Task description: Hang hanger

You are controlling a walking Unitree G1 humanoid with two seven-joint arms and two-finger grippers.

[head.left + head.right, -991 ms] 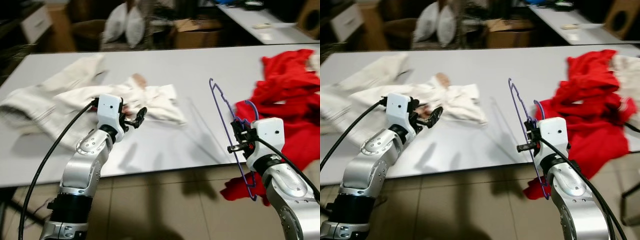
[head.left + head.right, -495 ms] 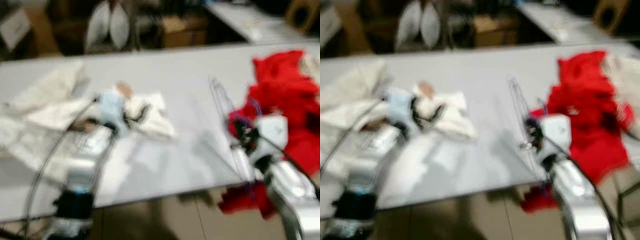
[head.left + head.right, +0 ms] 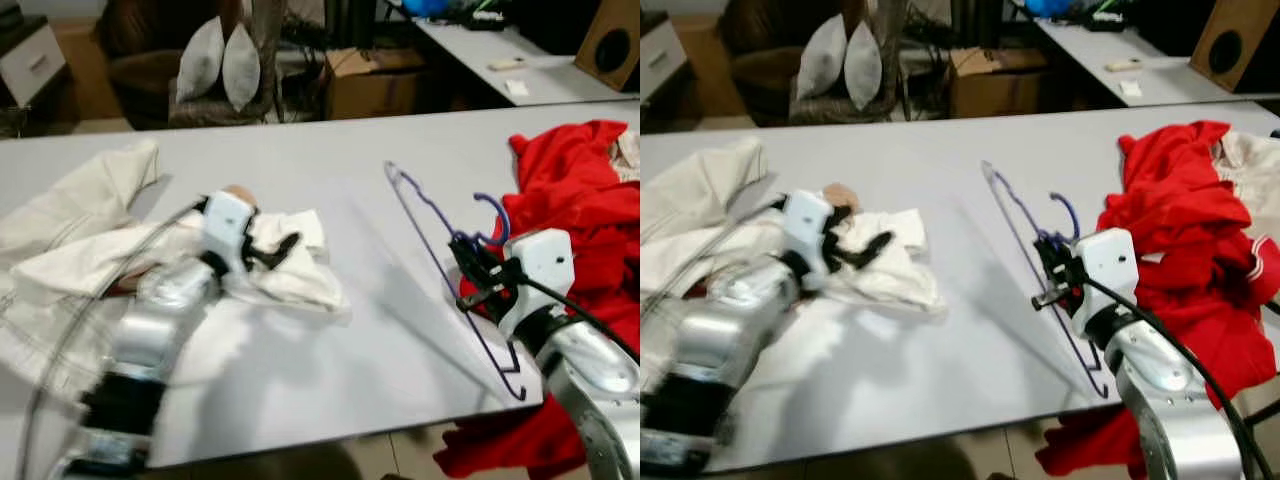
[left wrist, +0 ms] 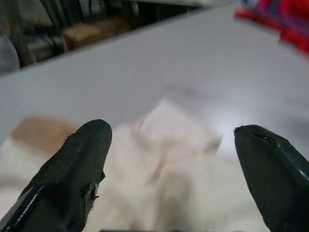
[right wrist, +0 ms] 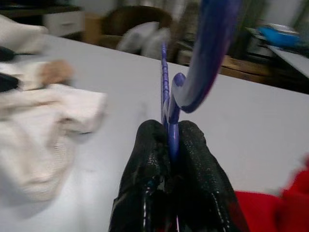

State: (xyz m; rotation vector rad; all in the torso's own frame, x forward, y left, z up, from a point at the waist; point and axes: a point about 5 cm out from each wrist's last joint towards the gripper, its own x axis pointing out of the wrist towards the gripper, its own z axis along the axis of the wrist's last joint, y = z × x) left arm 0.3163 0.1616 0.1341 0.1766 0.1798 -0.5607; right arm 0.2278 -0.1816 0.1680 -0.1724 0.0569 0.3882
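standing by the grey bench (image 3: 330, 330), i can read no writing or labels anywhere. the right hand (image 3: 1052, 272) is clamped on a thin purple wire hanger (image 3: 437, 232), its hook (image 3: 494, 215) curling up beside the hand and its frame tilted above the bench, lower corner just short of the bench's near edge. the left hand (image 3: 283, 247), blurred, hovers with fingers (image 4: 79, 164) spread apart over crumpled white clothes (image 3: 290, 265). a red garment (image 3: 570, 190) spills off the bench, partly hidden behind the right arm.

Grey table (image 3: 330, 350), cardboard box (image 3: 372, 85) and white cushions (image 3: 220, 60) behind.
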